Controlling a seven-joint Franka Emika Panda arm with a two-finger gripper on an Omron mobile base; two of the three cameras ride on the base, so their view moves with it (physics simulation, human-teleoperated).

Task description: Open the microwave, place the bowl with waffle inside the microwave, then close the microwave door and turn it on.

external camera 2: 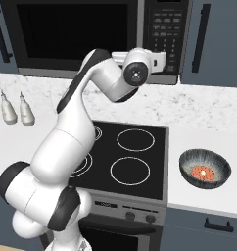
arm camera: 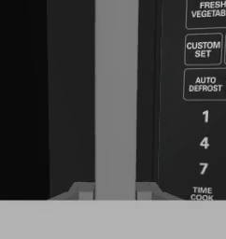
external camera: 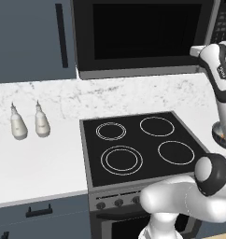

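1. White marble-look counter and matching backsplash.
2. Black four-ring stovetop at centre, knobs along its front.
3. Blue-grey cabinet at 11 o'clock, with a black handle.
4. Two pale bottles at 9 o'clock.

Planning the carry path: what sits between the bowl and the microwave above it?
In the right base view, only bare marble counter and backsplash separate the bowl from the microwave.
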